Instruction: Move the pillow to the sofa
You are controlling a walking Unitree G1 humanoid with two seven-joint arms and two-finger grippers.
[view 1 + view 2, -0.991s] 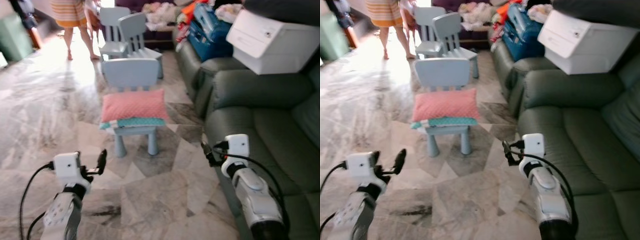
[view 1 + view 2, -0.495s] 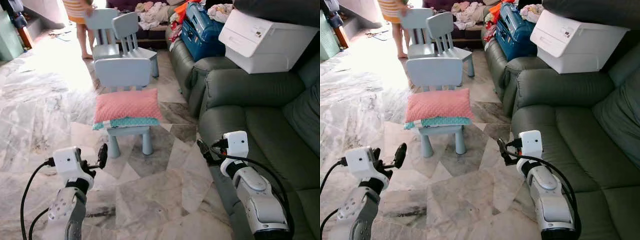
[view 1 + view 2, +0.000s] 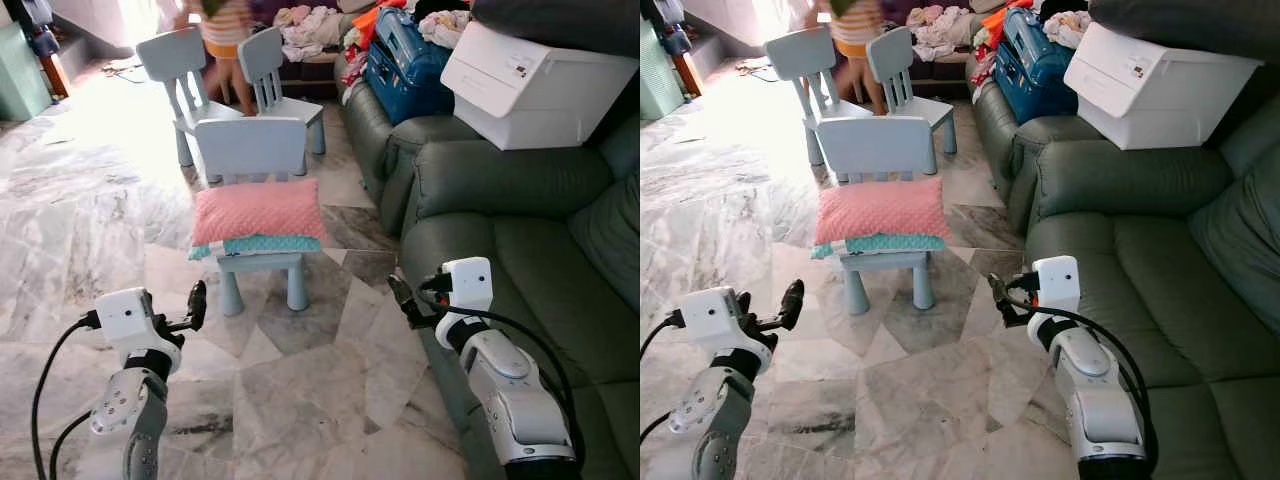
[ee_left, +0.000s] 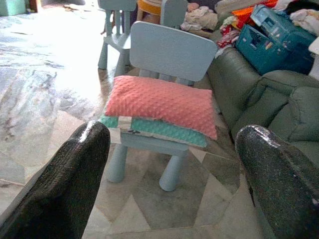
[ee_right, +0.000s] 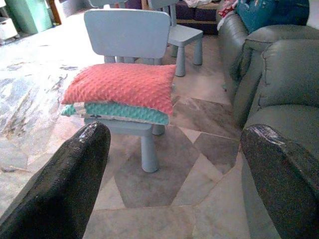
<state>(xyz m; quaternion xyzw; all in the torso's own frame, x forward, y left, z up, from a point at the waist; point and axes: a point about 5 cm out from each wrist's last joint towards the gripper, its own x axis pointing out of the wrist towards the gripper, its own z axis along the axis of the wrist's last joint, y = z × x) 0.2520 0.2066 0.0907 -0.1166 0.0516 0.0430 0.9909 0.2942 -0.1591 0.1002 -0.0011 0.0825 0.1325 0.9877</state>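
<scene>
A pink dotted pillow (image 3: 258,212) lies on top of a teal pillow (image 3: 270,244), both on the seat of a small light-blue chair (image 3: 250,148) about a metre ahead of me. The grey-green sofa (image 3: 540,270) runs along my right. My left gripper (image 3: 196,304) is held high over the floor, short of the chair's left side, open and empty. My right gripper (image 3: 402,298) hovers by the sofa's front edge, also open and empty. In both wrist views the pink pillow (image 4: 162,102) (image 5: 122,84) sits between the spread black fingers (image 4: 75,164) (image 5: 75,169).
Two more small light-blue chairs (image 3: 175,65) stand behind the first, with a person (image 3: 228,30) among them. A white storage box (image 3: 535,85), a blue bag (image 3: 405,60) and piled clothes (image 3: 310,25) sit on the sofa's far end. The floor is marble tile (image 3: 300,390).
The person has walked right, to behind the small chairs, and one rear chair now stands further left. My view has shifted slightly; both grippers stay open in about the same places.
</scene>
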